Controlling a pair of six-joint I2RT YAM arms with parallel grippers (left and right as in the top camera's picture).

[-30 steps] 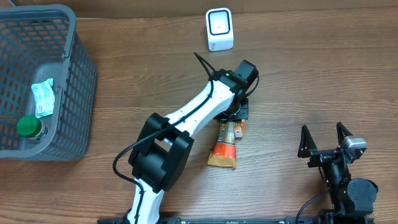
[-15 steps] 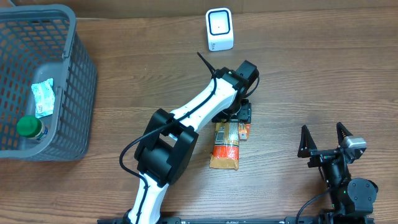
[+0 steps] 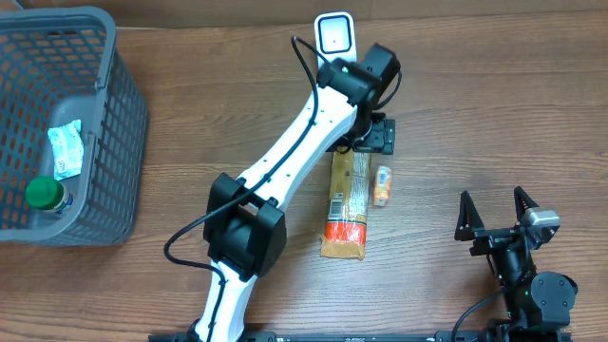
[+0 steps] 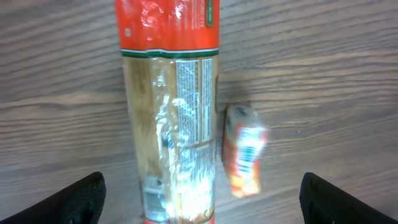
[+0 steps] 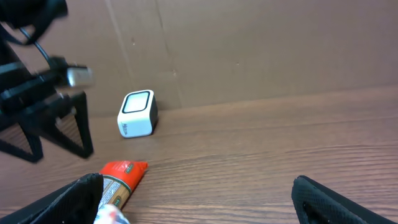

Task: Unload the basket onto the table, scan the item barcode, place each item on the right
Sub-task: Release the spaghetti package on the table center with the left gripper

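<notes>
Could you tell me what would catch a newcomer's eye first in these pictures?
The left arm stretches diagonally across the table, its fingers open over a long clear packet with a small orange packet beside it. A white scanner stands just beyond, and a grey basket at the far left holds a green-capped bottle.

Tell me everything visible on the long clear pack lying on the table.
The long pack lies flat on the wooden table, lengthwise away from the robot. Clear crinkly film over tan contents, printed label panel mid-body, red-orange band at the near end. The left end effector hangs open above its far end, not gripping. A small orange packet lies close beside it; contact unclear.
</notes>
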